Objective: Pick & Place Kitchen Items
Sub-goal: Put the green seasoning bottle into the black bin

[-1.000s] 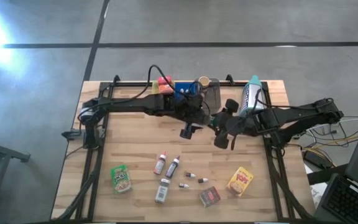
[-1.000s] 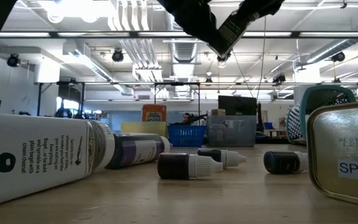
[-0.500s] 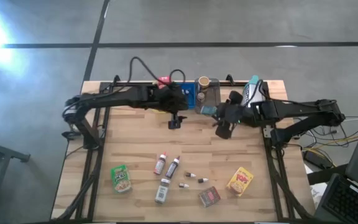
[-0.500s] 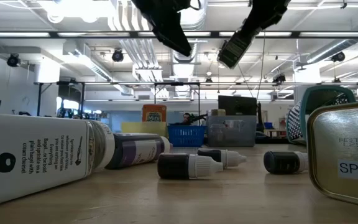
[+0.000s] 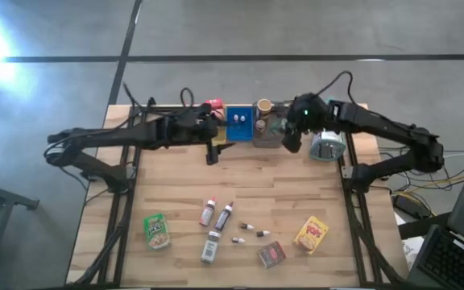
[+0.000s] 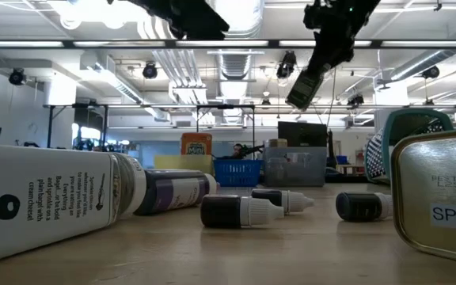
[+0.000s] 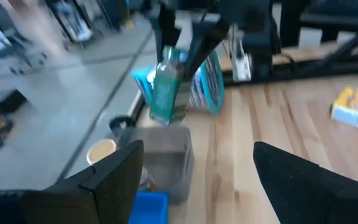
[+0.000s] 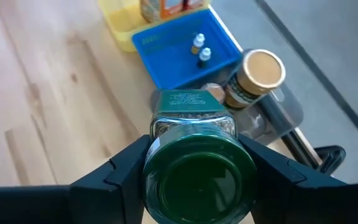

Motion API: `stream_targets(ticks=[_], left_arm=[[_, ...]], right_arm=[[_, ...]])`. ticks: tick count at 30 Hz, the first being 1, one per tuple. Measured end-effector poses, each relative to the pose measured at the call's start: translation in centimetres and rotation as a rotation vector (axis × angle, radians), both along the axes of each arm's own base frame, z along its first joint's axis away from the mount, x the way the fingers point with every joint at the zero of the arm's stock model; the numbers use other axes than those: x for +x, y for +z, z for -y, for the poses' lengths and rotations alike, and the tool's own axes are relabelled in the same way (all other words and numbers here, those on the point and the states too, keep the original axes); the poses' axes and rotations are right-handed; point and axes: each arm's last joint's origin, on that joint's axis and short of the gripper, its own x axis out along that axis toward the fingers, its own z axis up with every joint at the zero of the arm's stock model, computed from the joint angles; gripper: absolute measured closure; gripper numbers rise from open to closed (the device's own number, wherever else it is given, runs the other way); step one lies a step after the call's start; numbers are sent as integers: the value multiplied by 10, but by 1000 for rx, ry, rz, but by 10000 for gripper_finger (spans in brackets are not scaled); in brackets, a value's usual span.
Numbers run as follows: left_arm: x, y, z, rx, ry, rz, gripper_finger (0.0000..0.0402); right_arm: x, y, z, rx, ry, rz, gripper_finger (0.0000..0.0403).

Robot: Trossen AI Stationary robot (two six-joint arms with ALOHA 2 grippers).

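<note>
My right gripper (image 5: 292, 138) hangs over the grey tray (image 5: 272, 127) at the table's far edge, shut on a glass spice jar with a green lid (image 8: 194, 134); the left wrist view shows that jar (image 7: 166, 93) above the tray. My left gripper (image 5: 212, 151) stands open with nothing in it just in front of the yellow tray (image 5: 218, 138). Other kitchen items lie on their sides near the front edge: a green pouch (image 5: 157, 231), two slim bottles (image 5: 216, 213), a small jar (image 5: 209, 246), tiny vials (image 5: 250, 232), a tin (image 5: 271, 254) and a yellow box (image 5: 312, 234). My right gripper pinches the jar's green lid (image 8: 201, 180) between its two fingers (image 8: 124, 169), one on each side. The fingers come from above, slanting down toward the left. The jar hangs below them, lifted clear, its bottom (image 7: 164, 115) toward the grey tray.
The blue tray (image 5: 240, 122) holds two vials (image 8: 201, 48); a gold-lidded jar (image 8: 253, 78) stands in the grey tray, and orange boxes (image 8: 166, 7) in the yellow one. A teal-striped thing (image 5: 326, 145) sits at the back right. Bare wood lies mid-table.
My right gripper has carried the jar toward the far edge, over the grey tray, turning as it went. My left gripper has drawn back toward the table's left and far edge, away from the middle.
</note>
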Motion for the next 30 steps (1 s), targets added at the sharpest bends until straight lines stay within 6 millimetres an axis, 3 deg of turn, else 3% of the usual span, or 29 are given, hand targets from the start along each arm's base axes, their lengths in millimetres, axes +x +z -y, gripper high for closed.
stream_targets(ticks=[6,17,30], left_arm=[[-10,0,2,24,2,126,94],[-13,-1,2,22,2,126,94],[-13,-2,2,26,1,123,94]], right_arm=[[1,-7,33,59,-14,-18,200],[20,-32,89,127,23,-210,206],[39,-61,129,136,106,-324,203]])
